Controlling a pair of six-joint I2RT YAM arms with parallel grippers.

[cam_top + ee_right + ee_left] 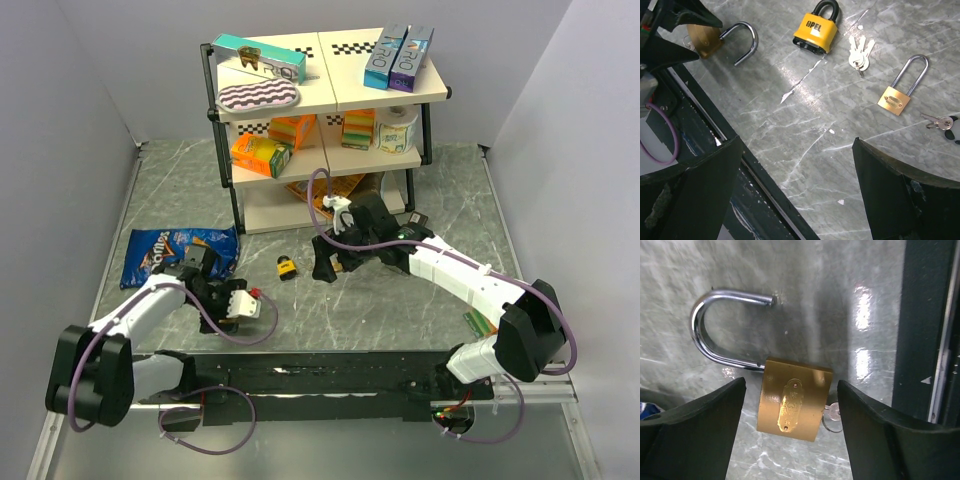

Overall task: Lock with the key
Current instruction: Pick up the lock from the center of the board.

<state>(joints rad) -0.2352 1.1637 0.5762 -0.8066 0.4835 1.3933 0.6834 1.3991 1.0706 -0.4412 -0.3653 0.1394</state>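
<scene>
A brass padlock (792,405) lies flat on the marble table with its steel shackle (710,335) swung open. A key (832,412) is stuck in its base. My left gripper (790,385) is open and straddles the lock body, with a gap on each side. It sits at the left in the top view (215,285). My right gripper (796,142) is open and empty, above bare table (325,262). Its view shows the same brass padlock (705,40), a yellow padlock (816,30), a bunch of keys (859,52), a small long-shackled brass padlock (895,100) and another key (937,121).
A shelf rack (330,100) with boxes stands at the back. A blue snack bag (175,250) lies left of the left gripper. The yellow padlock (286,267) lies between the two grippers. A black rail (300,375) runs along the near edge.
</scene>
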